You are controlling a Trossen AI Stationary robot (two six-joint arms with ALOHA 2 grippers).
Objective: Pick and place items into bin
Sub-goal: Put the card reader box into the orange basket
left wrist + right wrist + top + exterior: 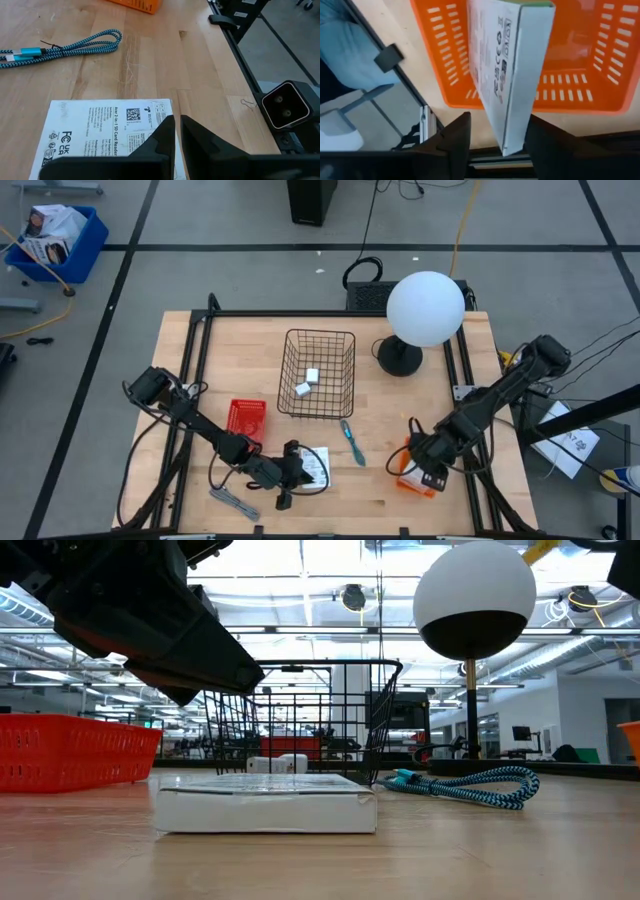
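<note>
A white printed card packet (pixel 316 465) lies flat on the table near its front edge; it also shows in the low view (pixel 265 805) and the left wrist view (pixel 100 130). My left gripper (pixel 177 125) hovers just above it, shut and empty. My right gripper (pixel 499 120) is over the orange bin (pixel 412 480), part open around a second white packet (pixel 510 60). A teal braided cable (pixel 350 442) lies between the arms. A grey cable (pixel 232 502) lies at the front left. Two white blocks (pixel 307 381) sit in the black wire basket (pixel 318 373). My right gripper has the second white packet between its two open fingers at the packet's near end (pixel 512 142). The fingers come from above, pointing down. The packet reaches down from the fingers into the orange bin (pixel 570 75), tilted. I cannot tell whether its far end touches the bin's floor.
A red basket (pixel 247 418) stands left of the wire basket. A lamp with a white globe (pixel 425 308) stands at the back right. A black frame rail (pixel 240 30) runs along the table's edge.
</note>
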